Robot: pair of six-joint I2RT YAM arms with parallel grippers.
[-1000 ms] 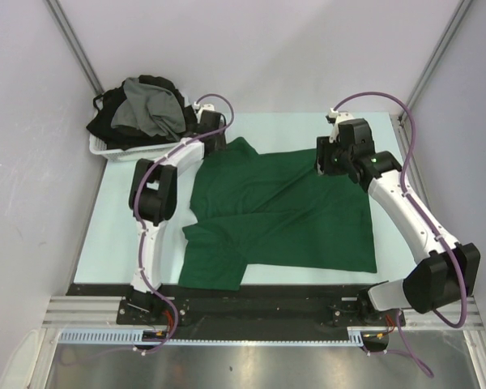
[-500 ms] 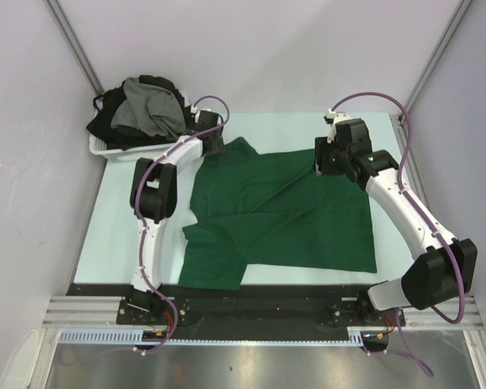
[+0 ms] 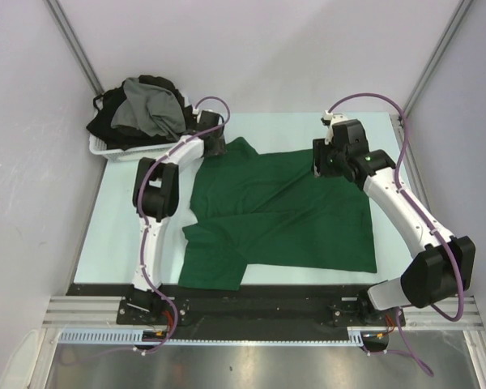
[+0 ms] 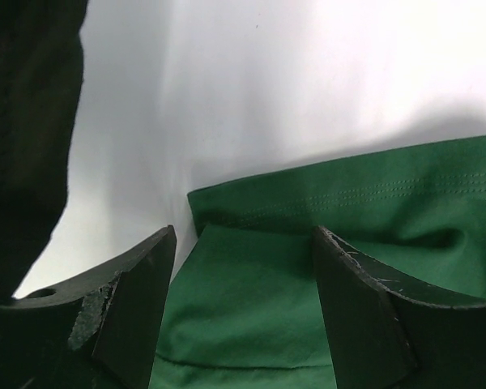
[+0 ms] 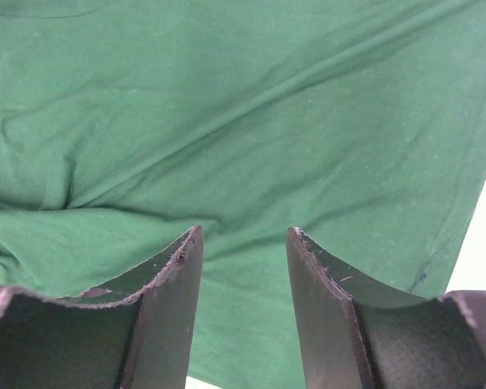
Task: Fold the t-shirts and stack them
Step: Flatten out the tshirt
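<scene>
A dark green t-shirt lies spread across the pale table, one sleeve folded over near the front left. My left gripper hangs open over the shirt's far left corner. In the left wrist view the left gripper straddles a hemmed edge of the green t-shirt with a wide gap and no grip. My right gripper is open over the far right part of the shirt. In the right wrist view the right gripper hovers well above the green t-shirt. A grey t-shirt and black t-shirts are piled at the far left.
The pile sits in a white plastic basket at the table's far left corner, close to my left wrist. Black cloth fills the left of the left wrist view. Bare table shows left of the shirt. Grey walls enclose the table.
The left gripper has come down slightly at the shirt's far left corner. The right gripper has edged a little left over the shirt. The shirt has not moved.
</scene>
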